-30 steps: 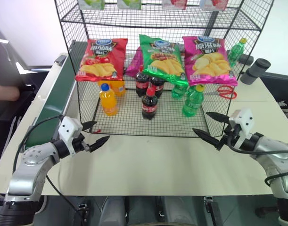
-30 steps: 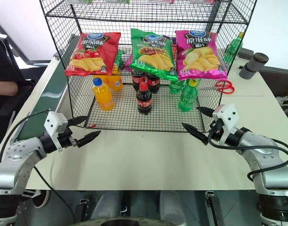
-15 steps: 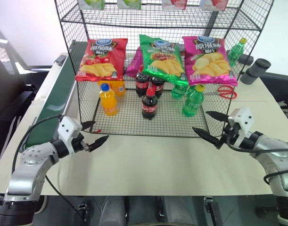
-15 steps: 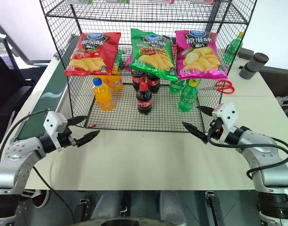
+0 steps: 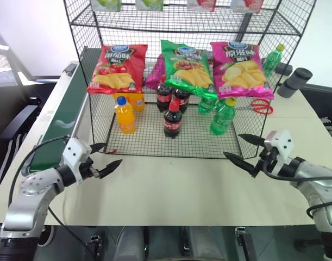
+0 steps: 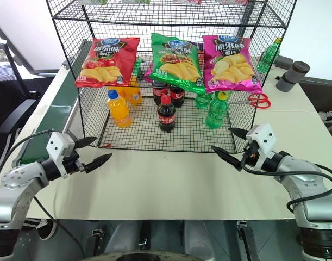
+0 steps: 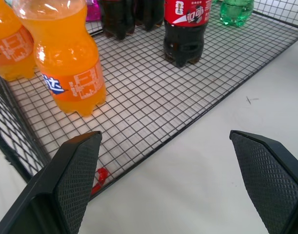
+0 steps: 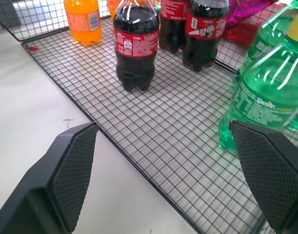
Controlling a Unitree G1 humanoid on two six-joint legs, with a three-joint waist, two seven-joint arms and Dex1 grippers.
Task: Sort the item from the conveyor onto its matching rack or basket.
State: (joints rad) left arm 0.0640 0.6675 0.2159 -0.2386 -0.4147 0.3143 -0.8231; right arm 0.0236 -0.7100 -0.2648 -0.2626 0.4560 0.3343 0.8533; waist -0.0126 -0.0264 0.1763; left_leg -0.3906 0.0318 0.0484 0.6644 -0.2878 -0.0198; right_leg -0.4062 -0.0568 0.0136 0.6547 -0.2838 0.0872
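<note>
Both tools idle in front of the rack, fingers spread, nothing held.

I see my left tool (image 5: 106, 156) and right tool (image 5: 243, 149) above the counter (image 5: 182, 185); the cola bottle (image 5: 172, 119) stands inside the rack (image 5: 100, 81) lower tier, conveyor (image 5: 65, 117) alongside.

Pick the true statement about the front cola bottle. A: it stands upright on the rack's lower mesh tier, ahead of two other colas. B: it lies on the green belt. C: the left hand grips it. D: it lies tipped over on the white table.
A: the front cola bottle stands upright on the mesh floor of the rack, just ahead of two more cola bottles, and neither open hand touches it.
</note>
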